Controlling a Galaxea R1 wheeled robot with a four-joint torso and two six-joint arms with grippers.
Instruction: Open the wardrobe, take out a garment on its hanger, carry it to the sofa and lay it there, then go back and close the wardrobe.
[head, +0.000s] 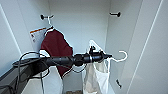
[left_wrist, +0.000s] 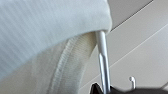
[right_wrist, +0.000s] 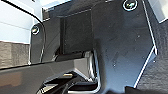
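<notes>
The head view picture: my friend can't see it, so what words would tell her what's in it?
The robot's left gripper holds a white hanger with a white T-shirt hanging from it, inside an open white wardrobe. A maroon jacket still hangs on a hook further back on the left.

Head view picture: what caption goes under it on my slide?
Left gripper holds the white hanger with the garment inside the open wardrobe.
</notes>
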